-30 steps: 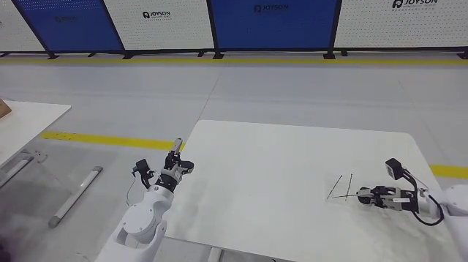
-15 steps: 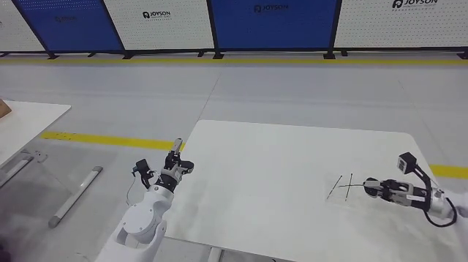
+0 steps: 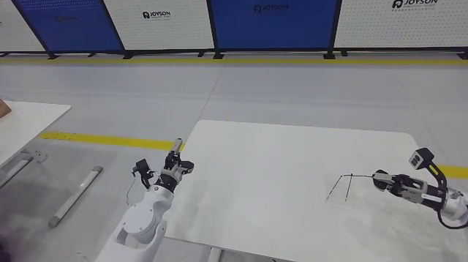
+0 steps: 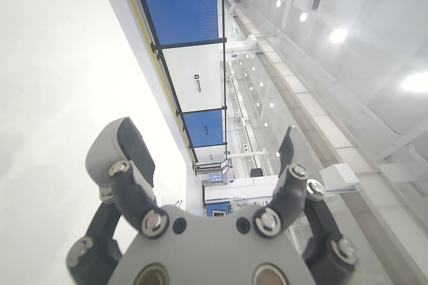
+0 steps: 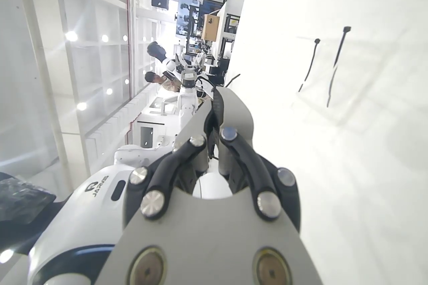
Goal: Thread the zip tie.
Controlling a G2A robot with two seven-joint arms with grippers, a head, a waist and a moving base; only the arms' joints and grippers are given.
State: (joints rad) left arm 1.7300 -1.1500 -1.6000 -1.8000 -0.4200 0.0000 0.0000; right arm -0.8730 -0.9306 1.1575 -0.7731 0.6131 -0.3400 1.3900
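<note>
My right gripper (image 3: 376, 179) is near the white table's right edge, shut on a thin black zip tie (image 3: 358, 176) that sticks out toward the table's middle. In the right wrist view the fingers (image 5: 230, 106) are pressed together, and the tie's tip (image 5: 234, 78) pokes out past them. Two more black zip ties (image 5: 309, 60) (image 5: 337, 59) lie side by side on the table beyond the gripper; both of them (image 3: 333, 186) also show from above. My left gripper (image 3: 175, 151) is at the table's left edge, open (image 4: 210, 136) and holding nothing.
The white table (image 3: 278, 189) is bare apart from the ties. Another white table (image 3: 29, 123) stands off to the left across a gap of floor. Blue and white partition panels (image 3: 270, 9) line the back.
My right gripper has risen higher above the table, carrying its zip tie along. The left arm has not moved.
</note>
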